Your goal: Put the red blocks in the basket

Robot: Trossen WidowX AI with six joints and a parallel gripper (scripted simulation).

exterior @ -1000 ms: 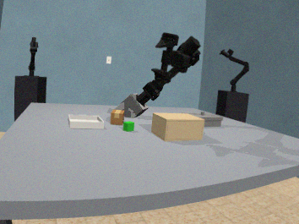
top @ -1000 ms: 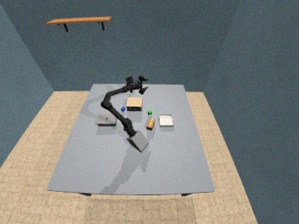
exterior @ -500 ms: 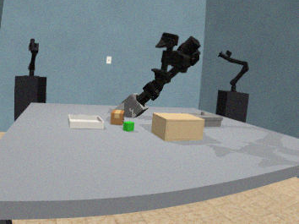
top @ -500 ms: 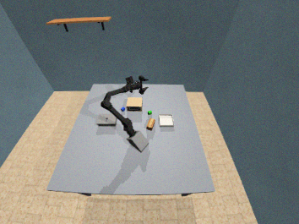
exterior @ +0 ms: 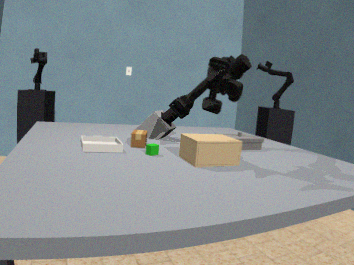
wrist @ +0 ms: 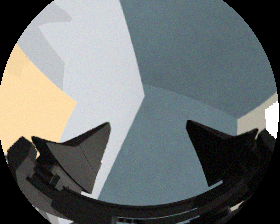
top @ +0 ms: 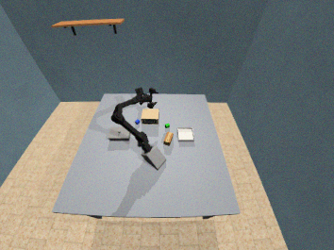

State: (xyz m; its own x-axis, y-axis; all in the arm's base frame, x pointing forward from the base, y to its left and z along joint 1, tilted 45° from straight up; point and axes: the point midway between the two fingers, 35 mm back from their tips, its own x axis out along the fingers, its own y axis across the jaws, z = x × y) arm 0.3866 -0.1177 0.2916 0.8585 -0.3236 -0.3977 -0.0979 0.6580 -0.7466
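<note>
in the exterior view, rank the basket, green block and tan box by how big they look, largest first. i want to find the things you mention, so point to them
1. tan box (top: 150,114) (exterior: 209,151)
2. basket (top: 186,141) (exterior: 102,148)
3. green block (top: 167,125) (exterior: 152,149)

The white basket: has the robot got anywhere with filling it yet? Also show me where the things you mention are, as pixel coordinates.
Nothing looks done: the basket (top: 186,134) (exterior: 102,146) shows no red block inside. Nothing is in hand; the jaws stand open. Left: finding the red blocks, none visible, perhaps hidden in the drawer unit (top: 150,114) (exterior: 210,150).
</note>
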